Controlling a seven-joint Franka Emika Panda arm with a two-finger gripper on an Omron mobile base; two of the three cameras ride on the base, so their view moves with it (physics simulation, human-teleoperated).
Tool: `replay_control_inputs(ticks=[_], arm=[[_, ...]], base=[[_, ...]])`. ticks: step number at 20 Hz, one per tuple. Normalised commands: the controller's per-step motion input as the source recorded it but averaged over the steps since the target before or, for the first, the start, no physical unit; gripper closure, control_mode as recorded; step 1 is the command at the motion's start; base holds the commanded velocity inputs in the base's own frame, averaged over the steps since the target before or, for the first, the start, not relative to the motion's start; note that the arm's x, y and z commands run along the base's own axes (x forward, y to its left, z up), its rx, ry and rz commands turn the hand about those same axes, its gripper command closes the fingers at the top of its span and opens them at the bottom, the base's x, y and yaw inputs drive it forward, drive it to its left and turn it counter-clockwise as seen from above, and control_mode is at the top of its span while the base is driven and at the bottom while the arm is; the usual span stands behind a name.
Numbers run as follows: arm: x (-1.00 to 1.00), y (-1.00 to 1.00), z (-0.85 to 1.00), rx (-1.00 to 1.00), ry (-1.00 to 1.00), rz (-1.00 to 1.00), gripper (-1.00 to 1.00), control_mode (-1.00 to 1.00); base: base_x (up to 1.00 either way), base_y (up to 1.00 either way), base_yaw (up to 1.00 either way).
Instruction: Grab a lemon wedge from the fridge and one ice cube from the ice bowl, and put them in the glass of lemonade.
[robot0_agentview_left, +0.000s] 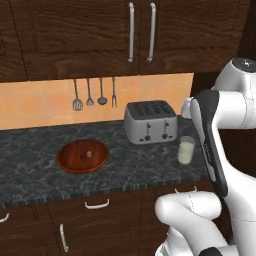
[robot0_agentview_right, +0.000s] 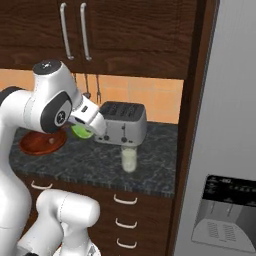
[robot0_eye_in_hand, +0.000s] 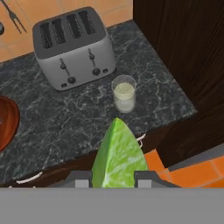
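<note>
I'm working in a home kitchen. Dark wood cabinets (robot0_agentview_left: 100, 35) with long metal handles hang over a speckled black stone counter (robot0_agentview_left: 30, 150), with more drawers (robot0_agentview_right: 125, 215) below it. Cooking utensils (robot0_agentview_left: 94, 95) hang on an orange tiled backsplash (robot0_agentview_left: 40, 102). A silver four-slot toaster (robot0_agentview_left: 150, 121) sits on the counter, and a tall grey fridge (robot0_agentview_right: 225, 125) with a dispenser panel stands at the right.

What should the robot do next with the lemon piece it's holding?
Probably carry it forward until it hangs right over the glass. The gripper is shut on the lemon wedge, and in the hand view the glass stands on the counter ahead of the wedge's tip, beside the toaster, not yet beneath it.
</note>
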Motion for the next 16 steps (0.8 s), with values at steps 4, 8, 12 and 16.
replay_control_inputs(ticks=[4, 8, 12, 16], arm=[[0.0, 0.0, 0.0, 0.0, 0.0, 0.0, 1.0, 1.0], [0.03, 0.0, -0.12, 0.0, 0.0, -0.03, 1.0, -1.0], [0.1, 0.0, -0.78, 0.07, 0.0, -0.09, 1.0, -1.0], [0.29, 0.01, -0.53, 0.0, -0.15, -0.03, 1.0, -1.0]], base=[[0.32, 0.0, -0.2], [0.18, 0.0, -0.11], [0.0, 0.0, 0.0], [0.0, 0.0, 0.0]])
